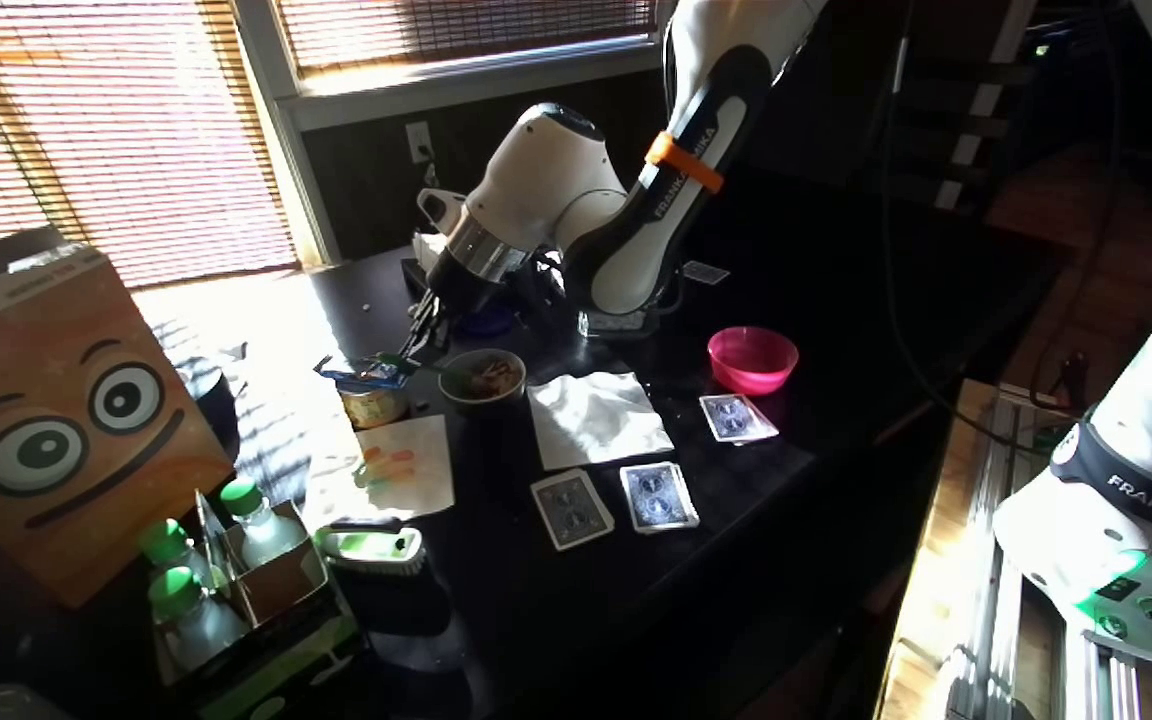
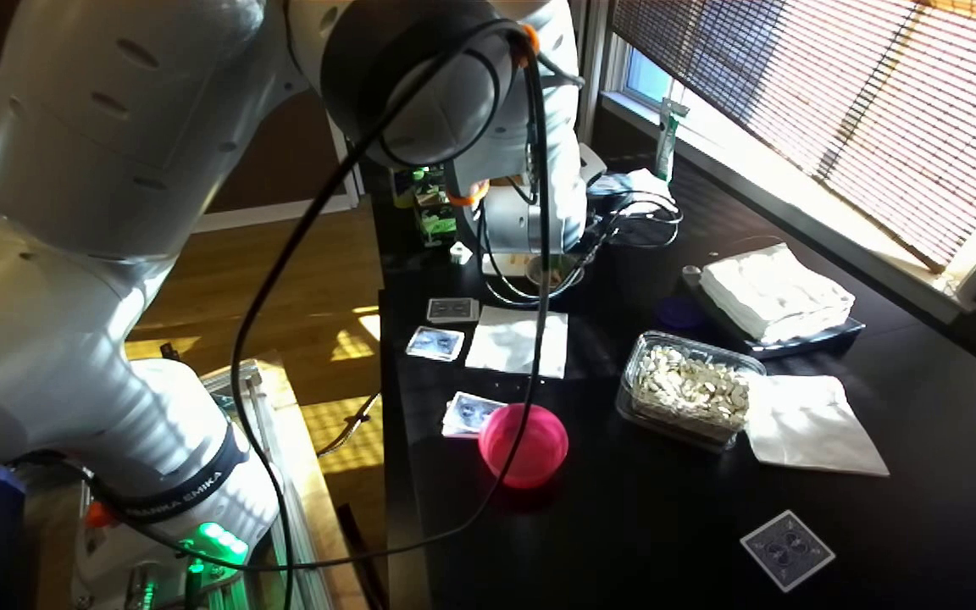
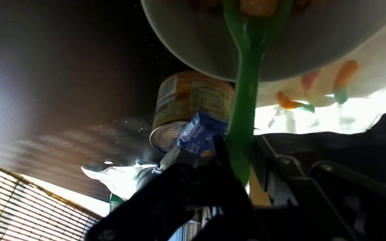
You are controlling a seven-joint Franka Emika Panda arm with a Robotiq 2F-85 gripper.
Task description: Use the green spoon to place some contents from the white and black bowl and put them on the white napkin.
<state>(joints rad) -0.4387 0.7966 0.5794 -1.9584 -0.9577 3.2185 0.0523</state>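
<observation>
My gripper (image 1: 421,345) is shut on the handle of the green spoon (image 3: 246,77); its fingers (image 3: 238,140) sit on both sides of it in the wrist view. The spoon's head is over or in the white and black bowl (image 3: 193,43), whitish inside, with brownish pieces. A tan piece (image 3: 259,6) shows at the spoon's head; I cannot tell if it lies in it. The bowl also shows in an exterior view (image 1: 482,404). The white napkin (image 1: 598,418) lies flat and slightly crumpled beside the bowl, and shows in an exterior view (image 2: 512,343). The arm hides the gripper there.
A can (image 1: 374,408) with a blue packet by it (image 1: 366,373) stands close to the gripper. Another paper (image 1: 426,490) holds gummy worms. Playing cards (image 1: 573,510), a pink bowl (image 1: 753,372), a clear tub (image 2: 691,390), a white stack (image 2: 780,292) and a bottle carrier (image 1: 281,585) stand around.
</observation>
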